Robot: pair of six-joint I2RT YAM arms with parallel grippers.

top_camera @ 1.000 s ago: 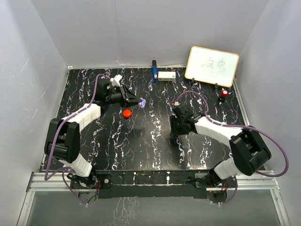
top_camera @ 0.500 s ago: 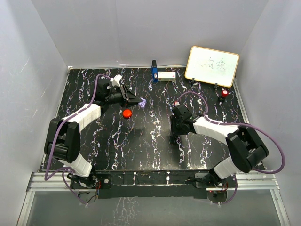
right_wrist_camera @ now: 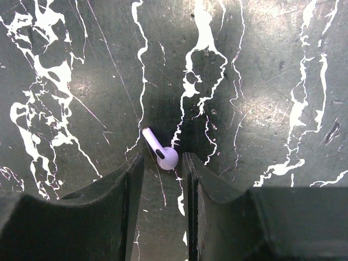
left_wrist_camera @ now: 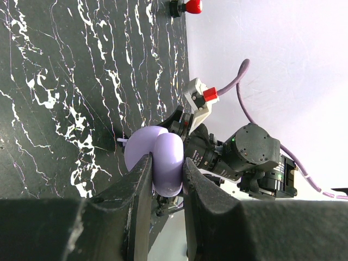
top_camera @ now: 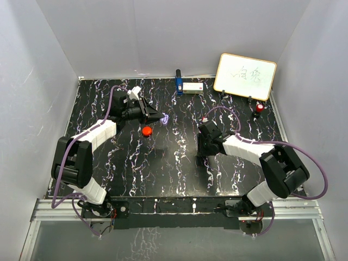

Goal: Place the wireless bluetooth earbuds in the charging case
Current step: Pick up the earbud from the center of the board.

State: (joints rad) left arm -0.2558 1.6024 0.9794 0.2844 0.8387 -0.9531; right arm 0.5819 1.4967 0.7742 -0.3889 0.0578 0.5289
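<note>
**Right tool [right_wrist_camera: 163, 163] straddles a lilac earbud [right_wrist_camera: 168, 157] on the black marbled bench [top_camera: 163, 174].**

At mid-bench, the right tool points down with its two fingers a narrow gap apart, one on each side of the earbud. The earbud lies flat on the surface with its stem angled away from the tool. The fingers do not yet press on it. Farther back and to the left, the left tool [left_wrist_camera: 166, 179] is closed tight on a lilac case [left_wrist_camera: 157, 152], a rounded two-lobed shell pinched between both fingers. A red puck [top_camera: 146, 130] lies on the bench just in front of that tool. At the far right corner a whiteboard [top_camera: 244, 76] stands propped, with a small red-capped object [top_camera: 260, 108] near it.
</note>
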